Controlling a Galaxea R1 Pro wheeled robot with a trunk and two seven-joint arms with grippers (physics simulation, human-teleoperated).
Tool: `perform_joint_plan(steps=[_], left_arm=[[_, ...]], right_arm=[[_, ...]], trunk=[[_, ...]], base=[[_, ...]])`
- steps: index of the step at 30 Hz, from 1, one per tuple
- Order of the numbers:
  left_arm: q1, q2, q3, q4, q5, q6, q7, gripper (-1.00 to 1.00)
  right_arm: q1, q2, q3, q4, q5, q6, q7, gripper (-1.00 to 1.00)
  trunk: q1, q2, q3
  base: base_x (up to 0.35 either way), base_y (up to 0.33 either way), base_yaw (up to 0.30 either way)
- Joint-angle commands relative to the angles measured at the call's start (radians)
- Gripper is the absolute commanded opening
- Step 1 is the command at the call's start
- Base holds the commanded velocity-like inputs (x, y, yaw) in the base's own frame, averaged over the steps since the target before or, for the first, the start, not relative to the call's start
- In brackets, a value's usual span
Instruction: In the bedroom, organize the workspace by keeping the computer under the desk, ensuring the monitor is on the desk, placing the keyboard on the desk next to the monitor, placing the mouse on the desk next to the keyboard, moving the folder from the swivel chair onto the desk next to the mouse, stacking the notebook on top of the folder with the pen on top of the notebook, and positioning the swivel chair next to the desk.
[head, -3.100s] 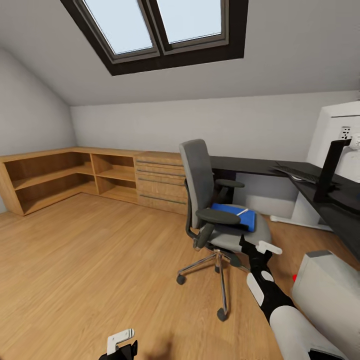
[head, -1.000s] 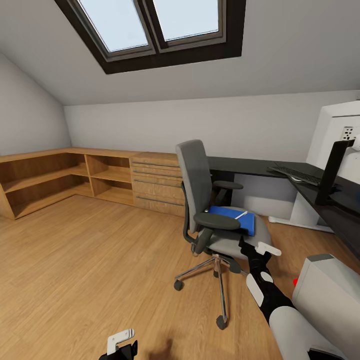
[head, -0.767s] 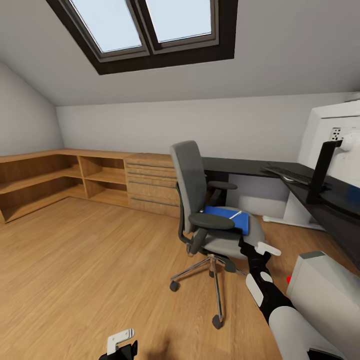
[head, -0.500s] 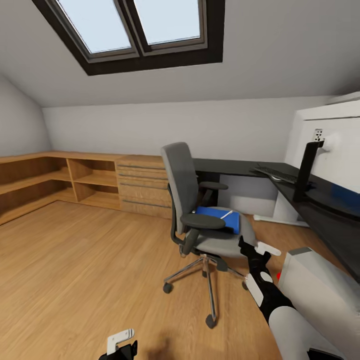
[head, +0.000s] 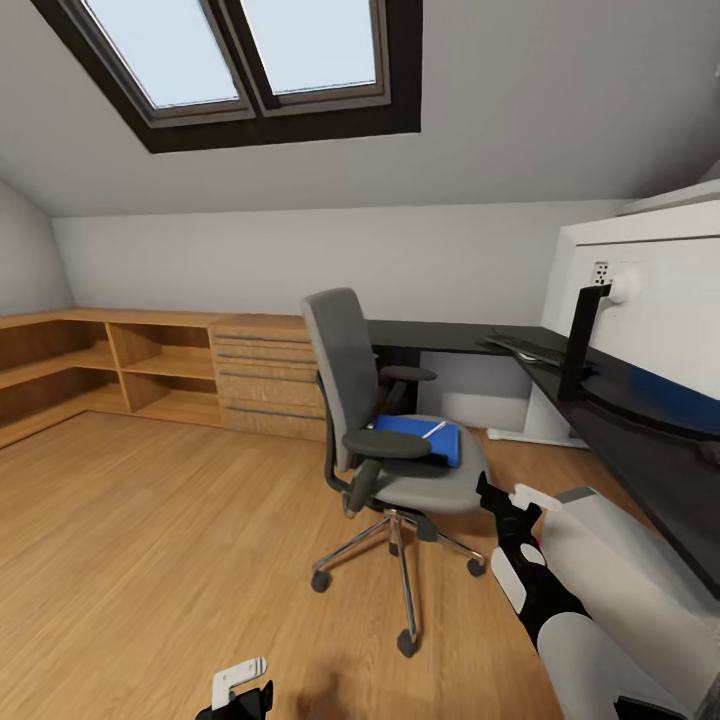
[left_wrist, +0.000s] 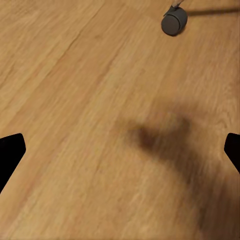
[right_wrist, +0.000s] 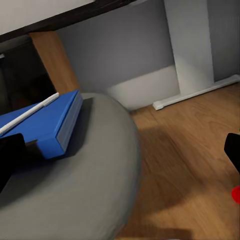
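The camera has swung to the right since the earlier frames, so the whole room has slid leftward in the head view while the things themselves keep their places. The chair (head: 385, 420) stands on the floor (head: 180, 540) of warm wood planks, its grey padded seat and tall back set on a chrome star base with dark casters; one caster (left_wrist: 174, 21) shows in the left wrist view. On the seat lies the flat blue folder (head: 420, 439), and a thin whitish pen (head: 433, 429) rests across the top of it. The glossy black surface (head: 450, 336) runs along the back wall and turns toward the camera on the right, carrying the slim keyboard (head: 528, 349) and the monitor (head: 650, 300), seen from its white back with a black neck. The pale grey computer (head: 630, 590) sits on the floor at lower right, beside the right arm. Low wooden shelves (head: 90, 365) and drawers line the back and left walls under a sloped ceiling with a skylight (head: 240, 60). The right fingers (head: 505, 495) are spread, empty, just beside the seat's edge; the left fingers (head: 240, 690) are also spread, above bare floor.
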Motion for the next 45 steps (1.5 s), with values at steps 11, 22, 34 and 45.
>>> perform_joint_plan(steps=[11,22,34,45], left_arm=[[0.0,0.0,0.002,0.0,0.005,-0.002,0.0,1.0],[0.0,0.0,0.001,0.0,0.005,-0.002,0.0,1.0],[0.0,0.0,0.001,0.0,0.004,-0.002,0.0,1.0],[0.0,0.0,0.001,0.0,0.004,-0.001,0.0,1.0]], right_arm=[[-0.001,0.001,-0.001,0.0,-0.008,-0.004,0.002,1.0],[-0.001,0.0,-0.002,0.0,-0.007,-0.004,0.002,1.0],[-0.001,-0.007,-0.003,0.0,-0.005,-0.004,0.001,1.0],[-0.001,-0.033,-0.006,-0.001,-0.011,0.035,0.001,1.0]], trunk=[[0.0,0.0,-0.001],[0.0,0.0,-0.001],[0.0,0.0,-0.001],[0.0,0.0,-0.001]], base=[[0.0,0.144,-0.006],[0.0,0.017,0.0],[0.146,0.0,0.0],[0.013,0.0,0.0]])
